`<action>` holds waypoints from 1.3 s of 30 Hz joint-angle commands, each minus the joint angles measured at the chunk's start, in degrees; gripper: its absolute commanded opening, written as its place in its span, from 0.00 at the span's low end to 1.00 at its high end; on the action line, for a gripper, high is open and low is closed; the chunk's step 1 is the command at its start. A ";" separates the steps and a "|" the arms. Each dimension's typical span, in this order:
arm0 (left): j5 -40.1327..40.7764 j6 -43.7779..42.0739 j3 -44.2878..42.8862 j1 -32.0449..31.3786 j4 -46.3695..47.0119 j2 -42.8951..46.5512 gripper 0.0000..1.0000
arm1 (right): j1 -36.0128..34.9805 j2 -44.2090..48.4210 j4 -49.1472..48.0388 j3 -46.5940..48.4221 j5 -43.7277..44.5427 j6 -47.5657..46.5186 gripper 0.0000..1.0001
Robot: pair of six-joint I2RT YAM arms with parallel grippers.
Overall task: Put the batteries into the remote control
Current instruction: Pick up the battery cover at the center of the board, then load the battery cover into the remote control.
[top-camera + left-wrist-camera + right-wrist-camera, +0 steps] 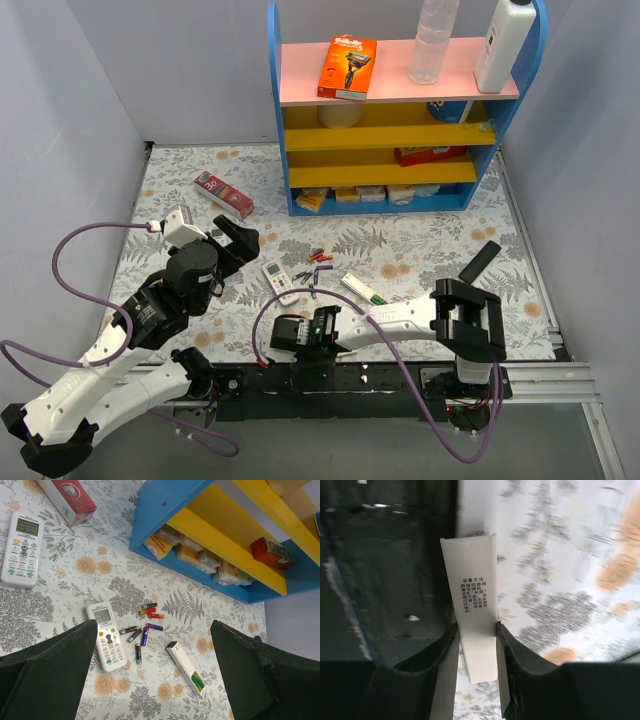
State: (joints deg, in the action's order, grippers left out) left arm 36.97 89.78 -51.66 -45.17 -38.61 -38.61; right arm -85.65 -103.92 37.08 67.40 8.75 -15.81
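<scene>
So the batteries [315, 262] lie scattered mid-frame on the table [180, 170], beside the white remote [280, 282]. The left end effector [153, 630] is spread wide, the right end effector [476, 626] is pinching a white printed cover [472, 580]. The blue shelf [277, 120] has small packets [372, 193] on its bottom tier.

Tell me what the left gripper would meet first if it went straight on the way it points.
Probably the batteries, loose on the table beside the small remote. The open left gripper has nothing showing between it and them, though depth is unclear.
</scene>
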 commanded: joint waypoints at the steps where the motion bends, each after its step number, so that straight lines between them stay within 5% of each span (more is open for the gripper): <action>1: 1.44 -1.09 -1.60 0.26 0.82 -0.33 0.98 | 3.99 6.53 -1.48 2.38 3.03 -0.36 0.17; 22: 0.03 -1.71 -0.46 0.26 4.16 -3.49 0.98 | 28.94 9.26 1.33 1.07 4.34 6.85 0.15; 39: -2.17 -2.41 0.42 0.25 6.62 -5.51 0.98 | 33.44 5.22 6.60 2.65 1.44 12.21 0.17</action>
State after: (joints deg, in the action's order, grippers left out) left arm 35.27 88.27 -51.70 -45.17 -33.47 -44.16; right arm -52.66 -98.37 41.45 67.94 10.85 -5.93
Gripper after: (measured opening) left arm 0.981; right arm 0.382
